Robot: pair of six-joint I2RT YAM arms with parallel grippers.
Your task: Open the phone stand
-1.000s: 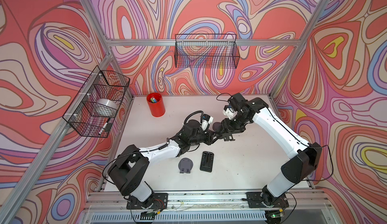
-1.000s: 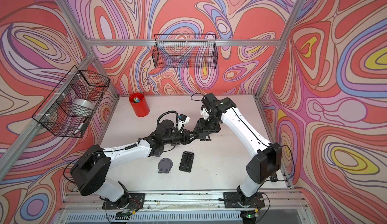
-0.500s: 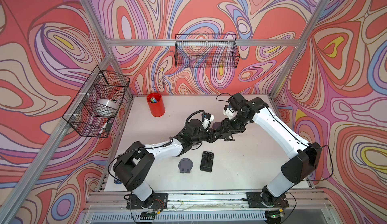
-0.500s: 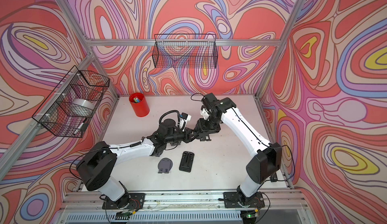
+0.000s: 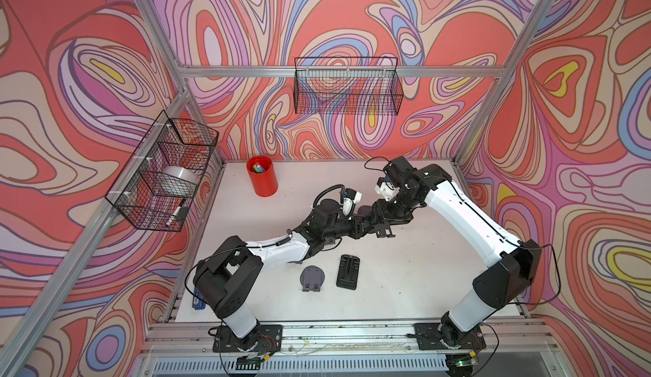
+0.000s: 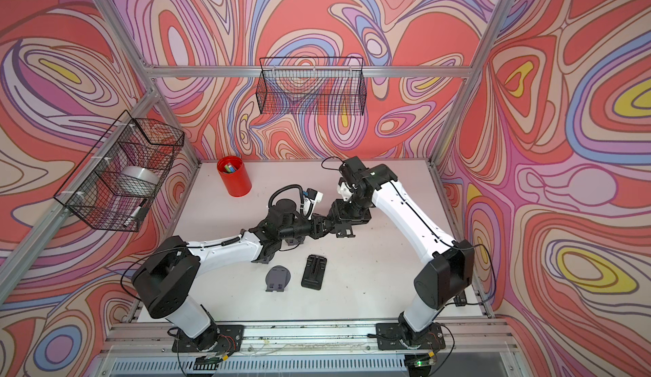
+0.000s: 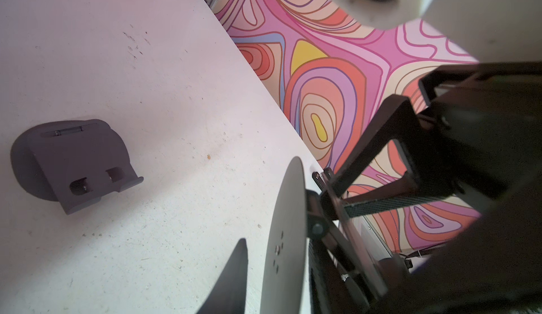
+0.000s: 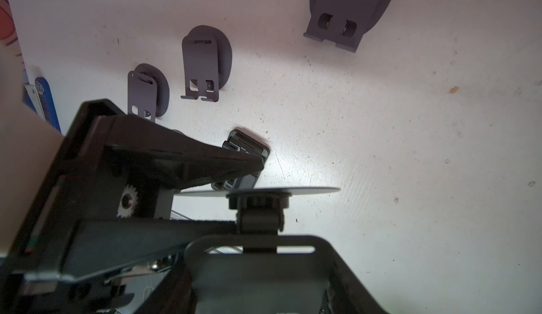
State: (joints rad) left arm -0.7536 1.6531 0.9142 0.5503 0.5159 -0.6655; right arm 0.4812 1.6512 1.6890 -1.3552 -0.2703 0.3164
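Right gripper (image 5: 374,217) round stand (image 7: 283,239), left gripper (image 5: 358,226) perhaps too; spares (image 5: 312,277) nearby

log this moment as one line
task: open phone stand | right gripper: holding stand off the table | left gripper: at its round base, grip unclear | stand: partly open

Tabletop (image 5: 405,269): white, matt, scuffed, speckled. Held stand (image 7: 284,239): dark grey, smooth, matt, looks plastic. Grey stand (image 5: 311,278) lying loose: same finish. Red cup (image 5: 262,181): slight gloss. Baskets (image 5: 347,86): black wire. Frame (image 5: 281,71): bare aluminium. Arm shells (image 5: 465,213): glossy white.
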